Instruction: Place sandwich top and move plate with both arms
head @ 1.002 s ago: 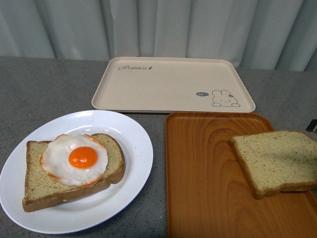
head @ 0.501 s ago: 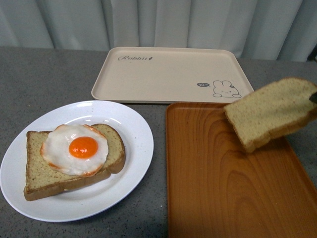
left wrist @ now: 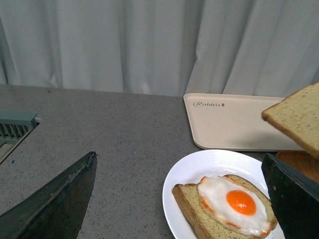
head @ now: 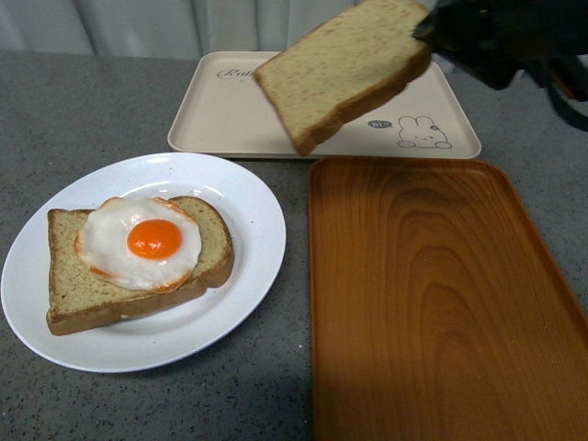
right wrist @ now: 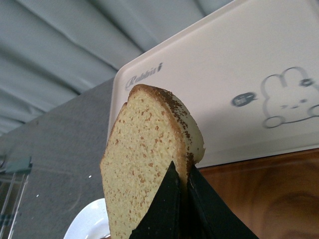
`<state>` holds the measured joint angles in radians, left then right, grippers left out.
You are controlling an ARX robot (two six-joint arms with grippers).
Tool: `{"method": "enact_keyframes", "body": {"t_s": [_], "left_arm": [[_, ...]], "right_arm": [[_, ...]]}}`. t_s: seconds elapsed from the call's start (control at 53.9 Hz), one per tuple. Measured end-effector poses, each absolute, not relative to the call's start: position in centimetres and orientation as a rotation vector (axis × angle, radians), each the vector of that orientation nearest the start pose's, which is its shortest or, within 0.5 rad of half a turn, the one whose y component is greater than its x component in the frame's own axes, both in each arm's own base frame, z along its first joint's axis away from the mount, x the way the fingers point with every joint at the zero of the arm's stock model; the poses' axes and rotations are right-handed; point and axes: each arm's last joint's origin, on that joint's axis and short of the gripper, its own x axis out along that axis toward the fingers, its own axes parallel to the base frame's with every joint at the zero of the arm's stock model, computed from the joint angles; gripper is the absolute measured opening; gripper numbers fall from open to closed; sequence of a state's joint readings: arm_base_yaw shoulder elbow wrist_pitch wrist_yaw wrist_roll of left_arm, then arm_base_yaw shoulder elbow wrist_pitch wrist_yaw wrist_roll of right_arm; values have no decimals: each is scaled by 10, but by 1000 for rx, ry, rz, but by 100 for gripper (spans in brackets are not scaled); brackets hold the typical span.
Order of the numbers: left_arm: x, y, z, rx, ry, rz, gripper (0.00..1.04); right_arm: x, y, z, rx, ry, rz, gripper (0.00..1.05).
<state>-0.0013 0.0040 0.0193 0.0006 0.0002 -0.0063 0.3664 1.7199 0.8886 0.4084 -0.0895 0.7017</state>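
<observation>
Sandwich top (head: pixel 344 69) hangs tilted in the air, seen against the rabbit-print tray (head: pixel 220 124), far of the orange tray (head: pixel 441 303). Right gripper (right wrist: pixel 182 186) pinches it by one crust edge. The height probably serves to clear the rim of the plate (head: pixel 248 276), near left, where the egg slice (head: pixel 138 262) waits. Left gripper (left wrist: pixel 178 157) is spread wide and holds nothing, facing the plate.

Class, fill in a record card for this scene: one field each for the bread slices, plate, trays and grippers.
sandwich top: in the air, tilted, touching neither tray
right gripper: shut on the sandwich top's edge
left gripper: open, holding nothing
plate: on the table, carrying the egg slice
egg slice: fried egg on top, uncovered
orange tray: on the plate's right
beige tray: behind plate and orange tray
</observation>
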Motion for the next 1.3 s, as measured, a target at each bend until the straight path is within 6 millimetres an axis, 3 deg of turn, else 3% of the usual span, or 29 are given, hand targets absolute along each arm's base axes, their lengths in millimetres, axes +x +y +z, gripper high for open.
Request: {"method": "enact_keyframes", "body": {"t_s": [0.167,0.352,0.742,1.131,1.298], "left_arm": [[97,0,170,-6,-16,-2,98],[97,0,170,-6,-16,-2,98],[97,0,170,-6,-16,-2,98],[97,0,170,-6,-16,-2,98],[97,0,170,-6,-16,-2,98]], "right_arm": [[330,179,175,623,626,406,2],[321,205,162,628,681,466,2],[300,224,145,597,742,520,2],[296,232,137,558,776,531,2],[297,233,138,547,773,537,28]]}}
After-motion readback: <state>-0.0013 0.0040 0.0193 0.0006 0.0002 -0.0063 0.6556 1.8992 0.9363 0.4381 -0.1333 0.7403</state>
